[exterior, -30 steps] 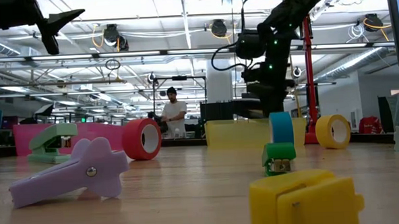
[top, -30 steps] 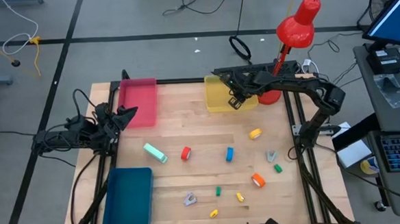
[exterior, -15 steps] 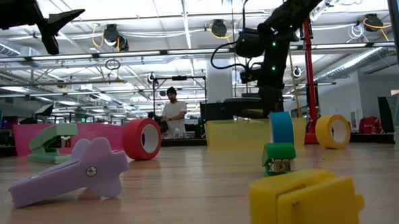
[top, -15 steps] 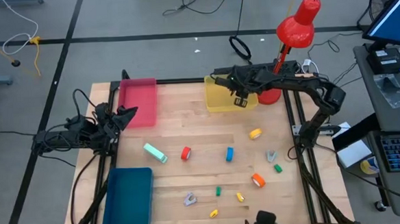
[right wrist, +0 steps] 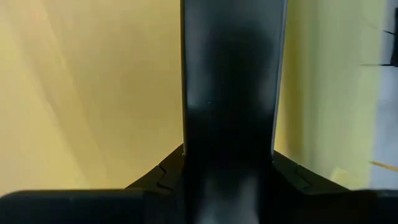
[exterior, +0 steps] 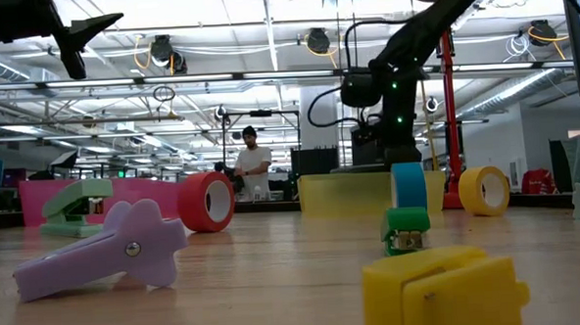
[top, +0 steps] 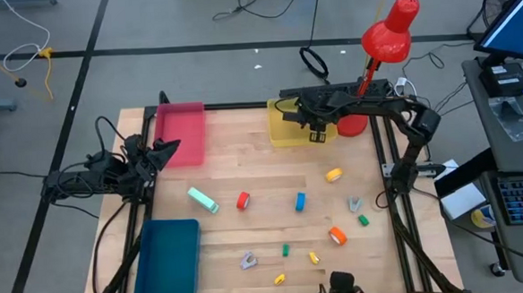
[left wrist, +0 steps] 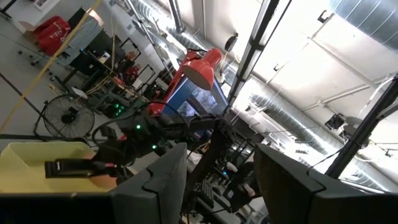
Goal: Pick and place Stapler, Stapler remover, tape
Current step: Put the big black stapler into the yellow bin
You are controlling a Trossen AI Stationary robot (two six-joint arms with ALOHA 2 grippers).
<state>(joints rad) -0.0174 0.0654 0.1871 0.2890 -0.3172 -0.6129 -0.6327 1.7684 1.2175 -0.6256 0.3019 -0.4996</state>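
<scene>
Our right pincer [top: 316, 132] hangs over the yellow bin [top: 283, 127], clamped on a black bar we take for a stapler [right wrist: 229, 93], so the bin lies straight below. The red tape [top: 243, 200], blue tape [top: 300, 200] and mint stapler [top: 203, 200] lie toward 6 o'clock, well apart. Our left pincer [top: 170, 149] waits at 9 o'clock, fingers apart. We see nothing in the way.

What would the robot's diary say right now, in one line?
right gripper: holds black object above yellow bin | left gripper: open, empty, waiting beside pink bin
</scene>
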